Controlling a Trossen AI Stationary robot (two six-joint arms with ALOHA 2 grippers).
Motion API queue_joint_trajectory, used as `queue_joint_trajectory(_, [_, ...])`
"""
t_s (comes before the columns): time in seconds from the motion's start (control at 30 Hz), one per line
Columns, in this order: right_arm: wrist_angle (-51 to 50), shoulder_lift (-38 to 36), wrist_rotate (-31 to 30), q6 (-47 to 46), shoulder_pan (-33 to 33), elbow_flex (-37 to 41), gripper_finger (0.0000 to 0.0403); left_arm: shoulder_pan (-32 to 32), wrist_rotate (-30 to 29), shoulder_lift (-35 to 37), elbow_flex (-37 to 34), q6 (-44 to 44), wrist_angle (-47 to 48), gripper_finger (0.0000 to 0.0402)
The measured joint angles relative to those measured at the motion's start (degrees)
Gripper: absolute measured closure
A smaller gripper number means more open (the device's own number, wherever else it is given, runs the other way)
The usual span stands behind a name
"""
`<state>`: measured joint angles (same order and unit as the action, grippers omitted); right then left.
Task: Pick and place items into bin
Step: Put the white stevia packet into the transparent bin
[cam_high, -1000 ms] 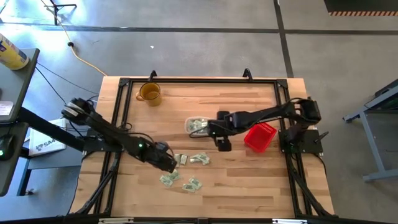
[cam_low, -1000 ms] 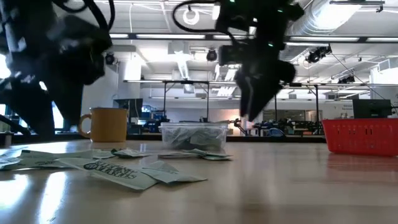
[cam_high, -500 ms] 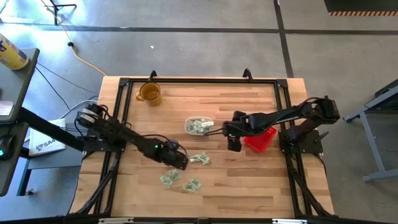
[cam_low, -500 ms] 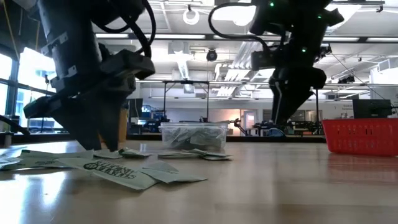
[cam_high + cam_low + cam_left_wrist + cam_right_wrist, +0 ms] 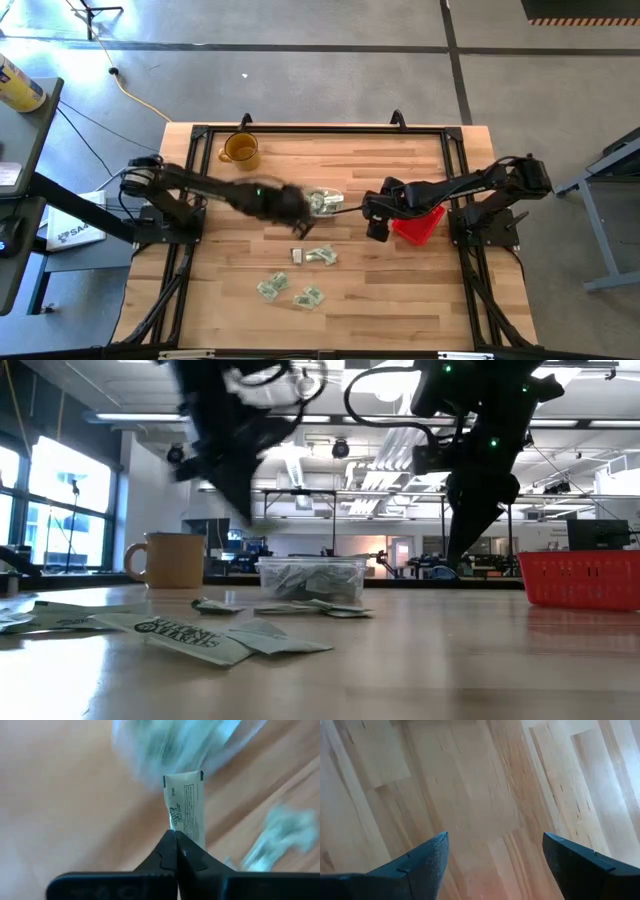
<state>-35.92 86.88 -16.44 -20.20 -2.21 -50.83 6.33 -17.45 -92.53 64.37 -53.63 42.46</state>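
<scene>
Looking straight down, the high view shows the left hand [image 5: 300, 228] at the near-left corner of the small clear, shallow plastic container [image 5: 321, 201], which sits about mid-worktop with pale packets already inside. The pale wooden worktop [image 5: 420, 290] is framed by black rails along its edges. The remaining small pale green and white crinkled packets [image 5: 290, 290] lie scattered in front of the container, towards the front edge, with bare wood around them. The right hand [image 5: 377, 232] hangs just beside the red mesh basket [image 5: 419, 222], on the side facing the container, and bare wood separates it from the container. An amber mug [image 5: 240, 149] stands alone near the far left corner, well apart from everything else.

In the low view the clear container [image 5: 311, 579] rests flat on the worktop, the mug [image 5: 171, 560] to one side and the red basket [image 5: 579, 578] towards the other edge. Packets [image 5: 190, 636] lie flat in the foreground. Both arms are raised above the surface, the left one blurred over the container's near side, and the wood in front of the basket is open.

The left wrist view shows the left hand's fingers [image 5: 167, 855] pressed together on the lower end of one white packet [image 5: 187, 809], which stands upright above them; the background is blurred, with pale shapes beyond.

The right wrist view shows the right hand's fingers [image 5: 427, 860] spread wide apart, holding nothing, over bare wooden planks.
</scene>
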Motion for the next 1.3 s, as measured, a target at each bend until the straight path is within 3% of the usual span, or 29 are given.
queue_joint_trajectory(0.13, [0.1,-0.3,-0.2,-1.6,-1.1,0.0,0.0091,-6.1,-0.4,-0.1,6.4,18.4,-3.1,0.038])
queue_joint_trajectory(0.23, [0.2,-0.3,-0.8,-2.3,-2.1,0.0,0.0091,-11.0,9.2,-3.6,6.7,28.4,-8.1,0.0364])
queue_joint_trajectory(0.3, [0.1,-0.3,-0.7,-2.8,-2.6,0.0,0.0091,-13.3,17.9,-6.4,6.5,29.6,-9.1,0.0342])
queue_joint_trajectory(0.37, [-0.1,-0.3,-0.6,-3.9,-3.2,0.0,0.0091,-14.5,21.6,-8.2,6.7,29.8,-7.9,0.0317])
queue_joint_trajectory(0.5, [2.1,-0.3,1.9,-2.4,-5.6,0.0,0.0091,-13.9,17.1,-7.4,6.6,27.8,-1.1,0.0267])
queue_joint_trajectory(0.6, [9.9,-0.1,7.8,5.0,-8.7,-0.1,0.0091,-11.5,12.1,-2.0,6.8,27.9,3.2,0.0237])
queue_joint_trajectory(0.77, [22.9,4.5,9.8,11.4,-10.6,-0.1,0.0091,-4.7,6.4,4.5,6.1,23.7,14.5,0.0205])
queue_joint_trajectory(1.0, [26.6,16.7,10.0,5.2,-11.1,-7.9,0.0102,5.3,3.1,11.7,-2.3,9.3,17.3,0.0209])
queue_joint_trajectory(1.3, [19.5,26.1,2.0,-9.6,-14.2,-20.6,0.0179,11.4,2.1,15.0,-10.2,3.8,17.6,0.0231])
